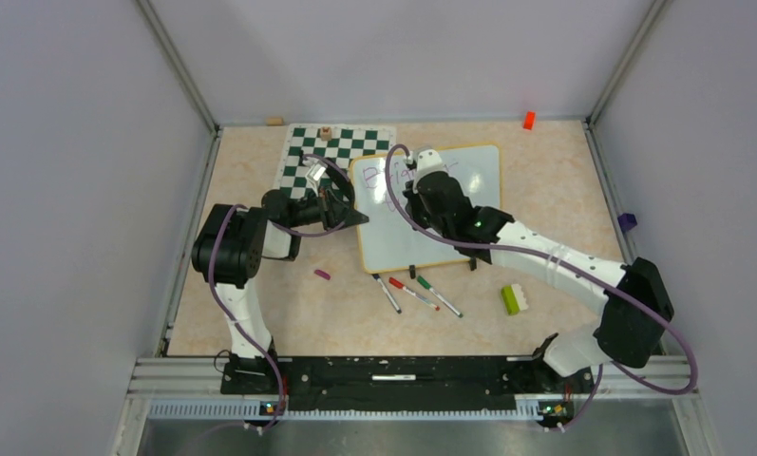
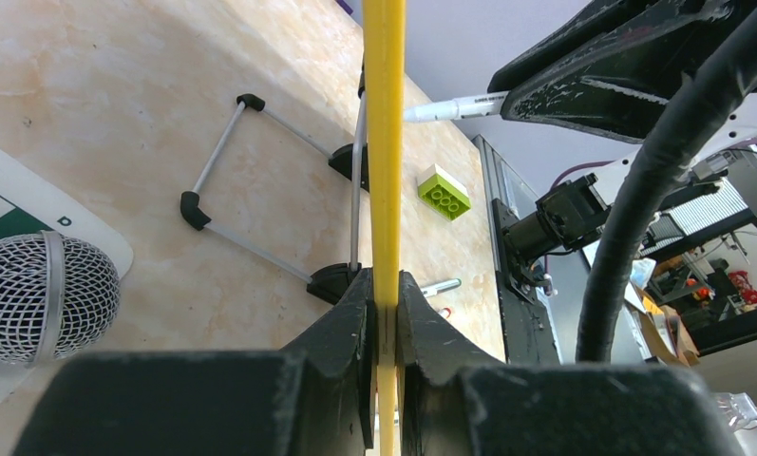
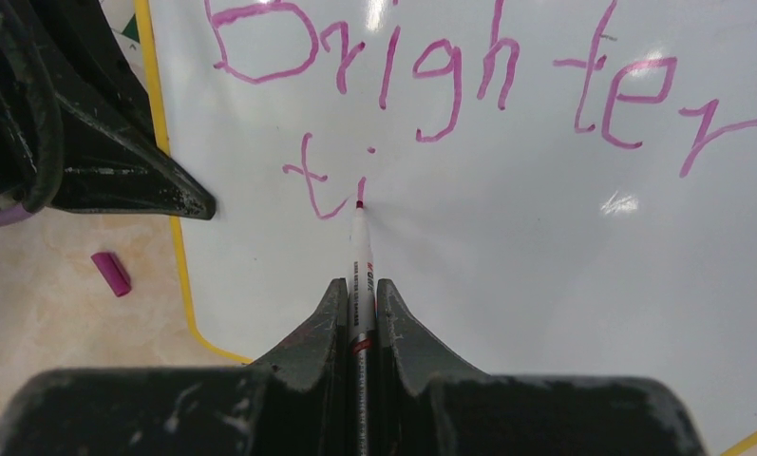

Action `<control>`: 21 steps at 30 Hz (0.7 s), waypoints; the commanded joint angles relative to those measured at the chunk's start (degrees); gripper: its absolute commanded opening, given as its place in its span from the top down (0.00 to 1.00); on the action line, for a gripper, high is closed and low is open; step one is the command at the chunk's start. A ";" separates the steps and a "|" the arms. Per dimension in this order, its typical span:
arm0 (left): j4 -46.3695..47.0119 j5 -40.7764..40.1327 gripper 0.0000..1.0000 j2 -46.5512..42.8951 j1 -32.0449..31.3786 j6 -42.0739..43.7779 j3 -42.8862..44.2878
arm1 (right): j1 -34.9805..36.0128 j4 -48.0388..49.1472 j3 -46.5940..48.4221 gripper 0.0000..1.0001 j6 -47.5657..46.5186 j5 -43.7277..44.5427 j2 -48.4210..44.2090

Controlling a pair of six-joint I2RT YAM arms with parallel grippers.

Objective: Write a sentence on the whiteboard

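Closed right jaws fill the bottom of the right wrist view, pinching a slim white marker (image 3: 360, 275) by its barrel. Its dark tip touches the whiteboard (image 3: 545, 285) at the foot of a letter "i". Fine print runs along the barrel, too small to read. At 12 o'clock from the tip, the sentence (image 3: 441, 104) so far reads "Brighter" in pink-purple strokes, with "ti" starting a second line beneath it. At 9 o'clock a purple cap (image 3: 111, 273) lies on the table (image 3: 61, 313), just off the board's yellow rim.

Left jaws, seen from the left wrist, are clamped shut on that yellow rim. The board shows edge-on there, with its wire stand (image 2: 220, 152) beside it.

From above, the whiteboard sits near the middle of the table. A green-and-white chess mat (image 1: 341, 152) lies at its 10 o'clock and three spare markers (image 1: 417, 293) at its 6 o'clock.

Judging by this, the writing step is mid-word on line two. The next move likely calls for steady, light pressure and a stroke toward 3 o'clock for the following letter. The left jaws would need to hold the board firm so it does not slide.
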 commanded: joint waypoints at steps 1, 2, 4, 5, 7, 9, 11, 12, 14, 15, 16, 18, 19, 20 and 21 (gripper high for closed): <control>7.49 0.48 1.00 -0.45 0.22 -0.39 1.62 | -0.52 -1.23 -1.92 1.00 1.01 -0.78 -1.88; 7.49 0.48 1.00 -0.48 0.25 -0.39 1.59 | -0.55 -1.24 -2.06 1.00 1.06 -1.00 -2.02; 7.49 0.54 1.00 -0.50 0.22 -0.39 1.62 | -0.50 -1.48 -2.11 1.00 1.10 -1.31 -2.10; 7.49 0.49 1.00 -0.57 0.22 -0.32 1.58 | -0.61 -1.51 -2.13 1.00 1.19 -1.31 -2.27; 7.49 0.54 1.00 -0.54 0.22 -0.31 1.58 | -0.62 -1.58 -1.72 1.00 1.13 -1.13 -2.54; 7.49 0.56 1.00 -0.58 0.17 -0.30 1.60 | -0.61 -1.65 -1.13 1.00 1.03 -1.10 -3.18; 7.49 0.56 1.00 -0.47 0.22 -0.31 1.63 | -0.60 -1.68 -0.38 1.00 0.82 -1.37 -4.21; 7.49 0.57 1.00 -0.43 0.17 -0.31 1.59 | -0.60 -1.61 -0.17 1.00 0.69 -1.59 -4.74; 7.49 0.57 1.00 -0.53 0.22 -0.31 1.58 | -0.59 -1.16 -0.07 1.00 0.42 -2.31 -6.00; 7.49 0.50 1.00 -0.52 0.22 -0.31 1.59 | -0.61 -0.64 -0.27 1.00 0.31 -2.71 -6.65; 7.49 0.50 1.00 -0.45 0.22 -0.31 1.59 | -0.61 -0.20 -0.68 1.00 0.14 -3.00 -7.34; 7.49 0.54 1.00 -0.41 0.20 -0.39 1.71 | -0.61 1.24 -2.57 1.00 0.05 -3.12 -8.64; 7.49 0.52 1.00 -0.34 0.21 -0.47 1.74 | -0.61 2.11 -3.60 1.00 0.07 -3.01 -9.57; 7.49 0.56 1.00 -0.28 0.22 -0.48 1.81 | -0.63 2.83 -4.62 1.00 0.10 -2.84 -10.10; 7.49 0.56 1.00 -0.22 0.22 -0.48 1.93 | -0.63 3.36 -5.63 1.00 0.17 -2.71 -10.70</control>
